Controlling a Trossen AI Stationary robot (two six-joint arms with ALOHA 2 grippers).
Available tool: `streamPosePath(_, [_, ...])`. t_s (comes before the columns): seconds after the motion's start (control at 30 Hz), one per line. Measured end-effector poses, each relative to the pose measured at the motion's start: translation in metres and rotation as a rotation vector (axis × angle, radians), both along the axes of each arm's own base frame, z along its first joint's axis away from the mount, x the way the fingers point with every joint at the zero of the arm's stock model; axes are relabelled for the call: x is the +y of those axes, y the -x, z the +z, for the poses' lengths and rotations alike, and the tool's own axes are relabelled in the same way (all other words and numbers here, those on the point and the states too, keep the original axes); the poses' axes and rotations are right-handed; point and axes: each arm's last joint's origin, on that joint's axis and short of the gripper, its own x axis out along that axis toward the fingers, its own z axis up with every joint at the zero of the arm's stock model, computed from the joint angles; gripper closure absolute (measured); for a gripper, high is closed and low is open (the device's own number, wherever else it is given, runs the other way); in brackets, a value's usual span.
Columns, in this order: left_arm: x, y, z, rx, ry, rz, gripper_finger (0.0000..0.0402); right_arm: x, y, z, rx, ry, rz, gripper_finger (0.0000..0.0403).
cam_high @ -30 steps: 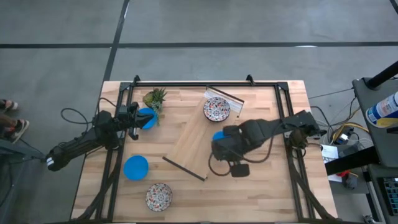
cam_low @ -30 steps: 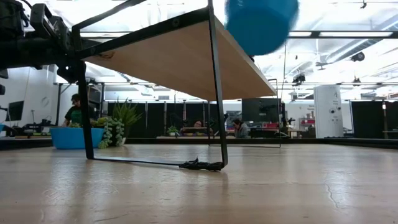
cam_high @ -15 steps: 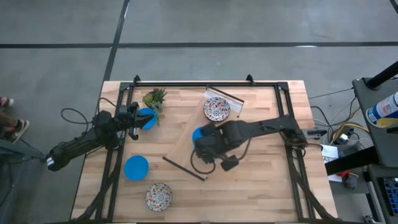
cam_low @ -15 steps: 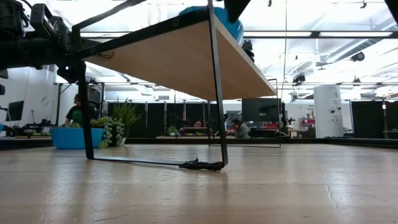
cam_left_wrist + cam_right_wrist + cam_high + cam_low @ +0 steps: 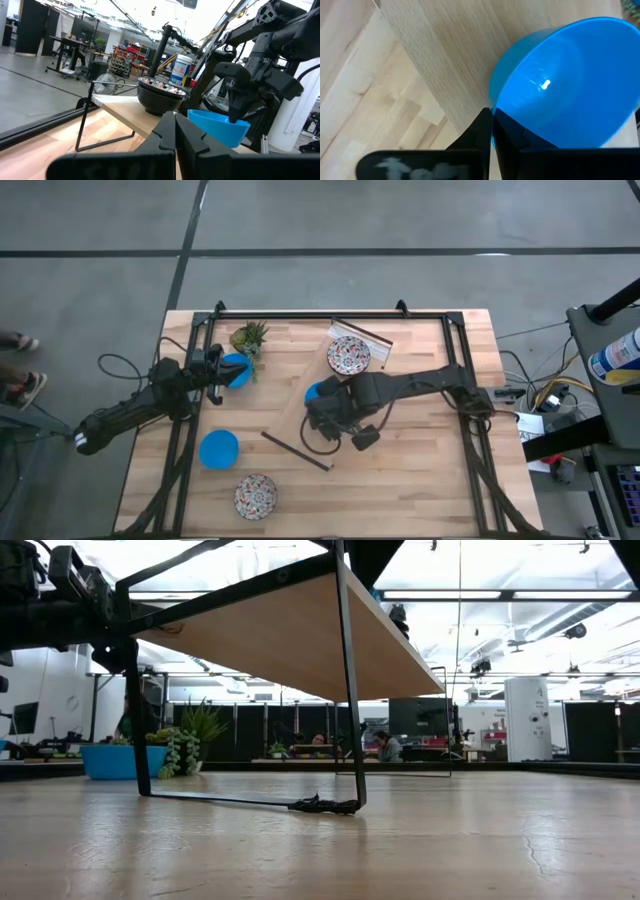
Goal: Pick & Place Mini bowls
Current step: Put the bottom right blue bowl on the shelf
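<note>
The blue bowl (image 5: 314, 392) I am carrying has moved further left since half a second ago — it now sits over the middle of the wooden board (image 5: 325, 395), and in the low view it has slipped out of sight above the board's top edge, where a moment earlier a blue rim showed. My right arm reaches in from the table's right side, a little further across than before, and the right hand (image 5: 322, 402) is closed on the bowl's rim: in the right wrist view the two dark fingers (image 5: 487, 131) are pinched together at the edge of the blue bowl (image 5: 565, 85), with the pale board grain right under it.

Around it, nothing else has shifted. A patterned bowl (image 5: 348, 355) stands at the far end of the board. A second blue bowl (image 5: 234, 370) lies near the table's left edge, just beside the small green plant (image 5: 249, 337), and my left hand (image 5: 214, 367) hangs in the air well above that bowl. From the left wrist view its fingers (image 5: 175, 137) look pressed together, and they do not touch that bowl. A third blue bowl (image 5: 219, 449) and another patterned bowl (image 5: 256, 496) stand on the table (image 5: 420, 480) toward the near left corner — both clear of the arms. The black frame (image 5: 310, 315) rings the table.
</note>
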Motion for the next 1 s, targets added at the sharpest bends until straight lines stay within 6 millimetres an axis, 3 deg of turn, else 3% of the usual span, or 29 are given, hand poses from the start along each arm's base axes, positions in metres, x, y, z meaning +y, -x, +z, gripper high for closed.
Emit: streamPosePath(1.0, [0.0000,0.0000,0.0000,0.000,0.000,0.000,0.0402,0.0020,0.0018,0.0098,-0.051,-0.125,-0.106,0.0391])
